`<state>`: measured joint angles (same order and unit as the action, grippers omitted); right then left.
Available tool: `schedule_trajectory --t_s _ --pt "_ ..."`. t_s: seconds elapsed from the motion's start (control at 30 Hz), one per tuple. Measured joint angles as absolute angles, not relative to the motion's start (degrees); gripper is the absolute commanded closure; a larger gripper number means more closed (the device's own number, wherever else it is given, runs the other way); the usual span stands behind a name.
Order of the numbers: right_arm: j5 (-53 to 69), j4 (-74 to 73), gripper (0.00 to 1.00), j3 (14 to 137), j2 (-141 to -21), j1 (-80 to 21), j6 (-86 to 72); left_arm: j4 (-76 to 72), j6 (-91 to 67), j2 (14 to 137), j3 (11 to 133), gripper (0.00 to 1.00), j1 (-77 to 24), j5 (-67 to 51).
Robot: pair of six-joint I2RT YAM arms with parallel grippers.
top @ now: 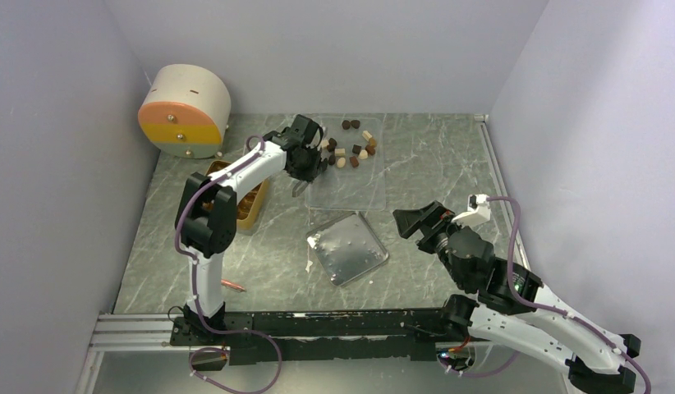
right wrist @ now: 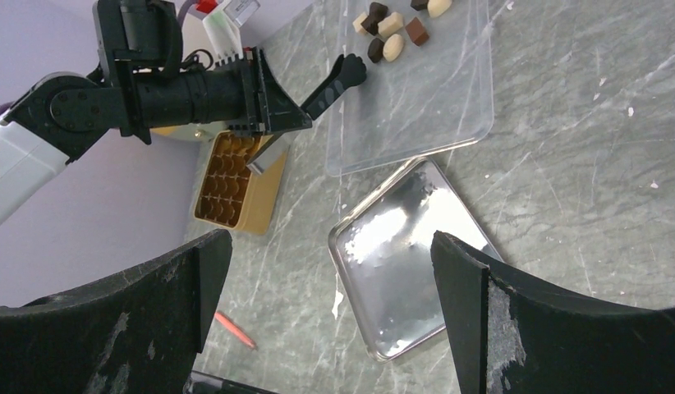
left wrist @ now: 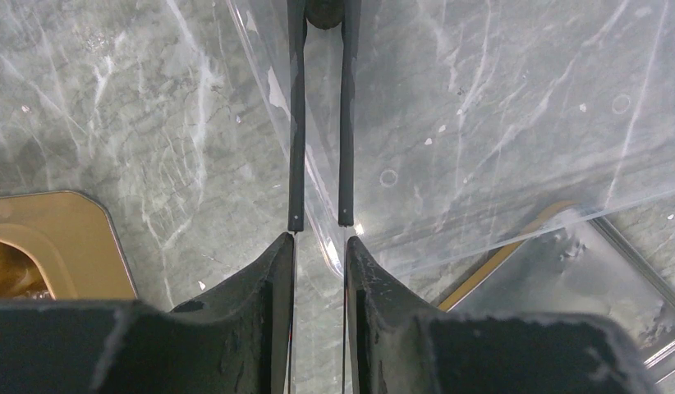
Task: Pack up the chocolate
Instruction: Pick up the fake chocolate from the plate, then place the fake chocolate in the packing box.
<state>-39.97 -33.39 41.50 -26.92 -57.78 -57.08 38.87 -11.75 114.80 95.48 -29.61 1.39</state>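
- Left gripper (left wrist: 321, 33) nearly closed, narrow black fingers (left wrist: 296, 123) pinching a dark round chocolate piece (left wrist: 324, 10) at their tips, over the clear plastic tray (left wrist: 498, 123).
- Right gripper (right wrist: 328, 246) spread wide, holding nothing, near the shiny square metal tray (right wrist: 416, 263).
- Other dark brown, mid brown and cream chocolate pieces (top: 355, 148) scattered at the clear tray's far end.
- Golden-tan compartment box (right wrist: 236, 180) left of both trays.
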Motion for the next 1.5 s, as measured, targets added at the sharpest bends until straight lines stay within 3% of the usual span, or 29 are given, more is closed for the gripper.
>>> schedule_trajectory --t_s 0.73,1.5 --pt "-39.9 -33.4 0.03 41.5 -27.1 -57.8 -57.0 39.4 -15.8 100.0 88.3 0.73 -29.0 7.6" --pt "-38.9 -32.9 0.03 41.5 -29.3 -57.8 -57.0 44.3 -18.8 86.1 74.6 0.73 -19.8 13.7"
